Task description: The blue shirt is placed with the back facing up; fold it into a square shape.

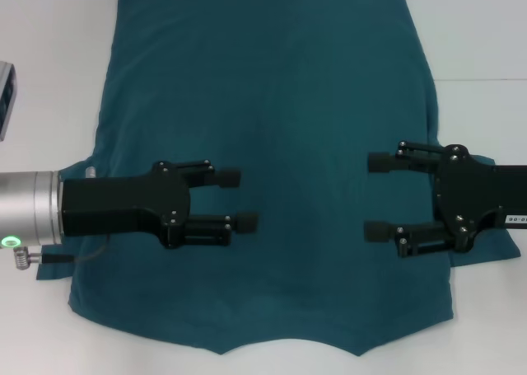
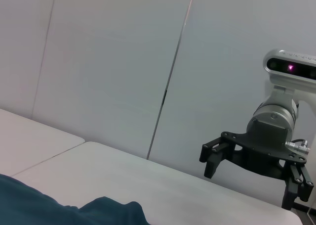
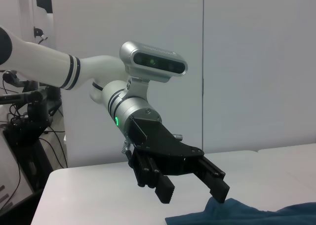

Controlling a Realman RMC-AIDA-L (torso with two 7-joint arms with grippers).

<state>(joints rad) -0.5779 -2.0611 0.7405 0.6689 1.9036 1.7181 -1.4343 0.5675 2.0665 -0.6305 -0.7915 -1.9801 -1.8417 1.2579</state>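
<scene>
Both arms reach in from the sides, level and pointing at each other. The left gripper (image 1: 237,199) has its two black fingers spread apart, aimed toward the middle; a green light glows on its silver wrist. The right gripper (image 1: 377,197) mirrors it opposite, fingers likewise parted and empty. The two stay well apart, each with a camera mounted above its wrist.

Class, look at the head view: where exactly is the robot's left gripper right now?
The left gripper is on the left side of the head view, open over the blue shirt, facing the right gripper across the shirt's middle.
</scene>
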